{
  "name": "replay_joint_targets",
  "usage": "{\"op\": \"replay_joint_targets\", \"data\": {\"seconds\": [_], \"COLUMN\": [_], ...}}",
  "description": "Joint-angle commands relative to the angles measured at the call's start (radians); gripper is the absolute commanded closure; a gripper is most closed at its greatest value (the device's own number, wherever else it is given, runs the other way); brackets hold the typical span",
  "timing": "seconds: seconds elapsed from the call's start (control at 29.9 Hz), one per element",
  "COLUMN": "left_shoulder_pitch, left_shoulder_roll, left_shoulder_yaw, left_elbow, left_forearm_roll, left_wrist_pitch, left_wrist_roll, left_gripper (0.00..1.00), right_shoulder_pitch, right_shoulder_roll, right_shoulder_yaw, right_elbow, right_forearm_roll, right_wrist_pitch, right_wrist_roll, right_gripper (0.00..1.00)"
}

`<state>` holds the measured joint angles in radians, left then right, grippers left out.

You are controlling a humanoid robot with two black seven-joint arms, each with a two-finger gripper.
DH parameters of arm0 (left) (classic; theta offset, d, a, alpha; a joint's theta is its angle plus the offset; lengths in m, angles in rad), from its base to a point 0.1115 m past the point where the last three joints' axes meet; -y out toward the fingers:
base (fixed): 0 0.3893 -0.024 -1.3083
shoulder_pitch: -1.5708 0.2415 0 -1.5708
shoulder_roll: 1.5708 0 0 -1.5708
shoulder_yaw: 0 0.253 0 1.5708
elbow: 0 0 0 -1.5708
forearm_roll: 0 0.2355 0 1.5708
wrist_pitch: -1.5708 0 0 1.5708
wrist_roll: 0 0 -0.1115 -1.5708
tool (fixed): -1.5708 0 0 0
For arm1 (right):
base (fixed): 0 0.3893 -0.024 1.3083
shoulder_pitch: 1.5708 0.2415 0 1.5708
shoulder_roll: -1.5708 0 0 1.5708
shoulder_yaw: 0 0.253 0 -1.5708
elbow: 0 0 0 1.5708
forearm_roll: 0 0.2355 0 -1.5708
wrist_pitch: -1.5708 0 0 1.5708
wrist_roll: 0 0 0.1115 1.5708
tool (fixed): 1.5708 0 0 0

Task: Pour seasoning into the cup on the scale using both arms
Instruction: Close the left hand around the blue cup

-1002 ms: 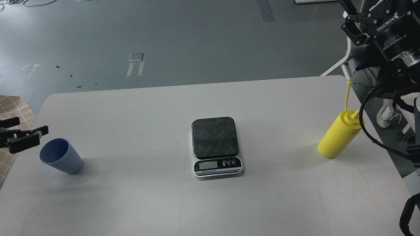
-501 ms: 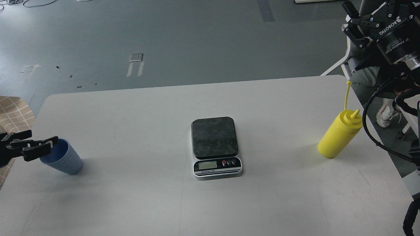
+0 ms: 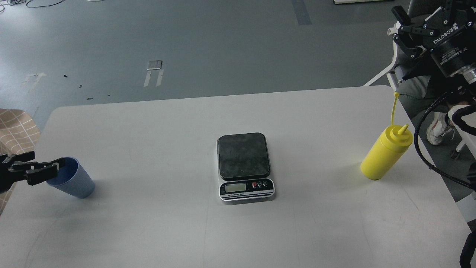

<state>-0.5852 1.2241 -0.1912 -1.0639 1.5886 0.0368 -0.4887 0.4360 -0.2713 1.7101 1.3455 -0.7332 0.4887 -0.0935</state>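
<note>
The light blue cup (image 3: pixel 74 183) stands at the table's left side. My left gripper (image 3: pixel 47 160) comes in from the left edge with its fingers apart. Its nearer finger (image 3: pixel 46 172) overlaps the cup's left rim, and I cannot tell whether it touches. The scale (image 3: pixel 243 154) sits mid-table with nothing on its dark platform. The yellow seasoning bottle (image 3: pixel 385 155) stands at the right with its cap strap sticking up. My right gripper (image 3: pixel 402 31) is open and empty, high above and behind the bottle.
The white table (image 3: pixel 238 230) ends just right of the bottle. A black cable (image 3: pixel 422 149) from my right arm hangs close beside the bottle. A white chair and someone's leg and shoe (image 3: pixel 435 132) are beyond the right edge.
My left gripper has moved down and to the right, from beside the cup to its rim. My right gripper has drifted slightly down and to the right.
</note>
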Motion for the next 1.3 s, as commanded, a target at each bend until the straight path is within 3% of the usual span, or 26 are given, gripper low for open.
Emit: {"op": "replay_joint_targets", "data": {"seconds": [0.0, 0.13, 0.2, 0.23, 0.27, 0.33, 1.27], "left_shoulder_pitch": [0.018, 0.016, 0.016, 0.016, 0.016, 0.012, 0.022], "left_shoulder_roll": [-0.024, -0.04, -0.04, -0.04, -0.04, -0.04, -0.029], "left_shoulder_yaw": [-0.001, -0.002, -0.005, -0.007, -0.014, -0.017, -0.002], "left_elbow": [0.033, 0.041, 0.041, 0.041, 0.041, 0.041, 0.03], "left_forearm_roll": [0.002, -0.001, -0.001, 0.001, -0.001, -0.004, 0.004], "left_wrist_pitch": [0.003, 0.009, 0.011, 0.012, 0.012, 0.012, 0.012], "left_wrist_roll": [0.0, 0.0, 0.0, 0.0, 0.0, 0.0, 0.0], "left_gripper": [0.04, 0.13, 0.23, 0.28, 0.48, 0.57, 0.5], "right_shoulder_pitch": [-0.01, -0.016, -0.017, -0.017, -0.017, -0.019, -0.022], "right_shoulder_roll": [0.0, 0.0, 0.0, 0.0, -0.005, -0.005, -0.029], "right_shoulder_yaw": [0.01, 0.01, 0.011, 0.011, 0.011, 0.011, 0.011], "right_elbow": [0.001, 0.0, 0.0, 0.0, 0.0, -0.002, -0.006], "right_forearm_roll": [0.0, -0.002, -0.002, -0.002, -0.003, -0.003, -0.005], "right_wrist_pitch": [0.0, 0.0, 0.0, 0.0, 0.0, 0.0, 0.0], "right_wrist_roll": [0.0, 0.0, 0.0, 0.001, 0.0, 0.0, 0.0], "right_gripper": [0.0, 0.0, 0.0, 0.01, 0.01, 0.0, 0.0]}}
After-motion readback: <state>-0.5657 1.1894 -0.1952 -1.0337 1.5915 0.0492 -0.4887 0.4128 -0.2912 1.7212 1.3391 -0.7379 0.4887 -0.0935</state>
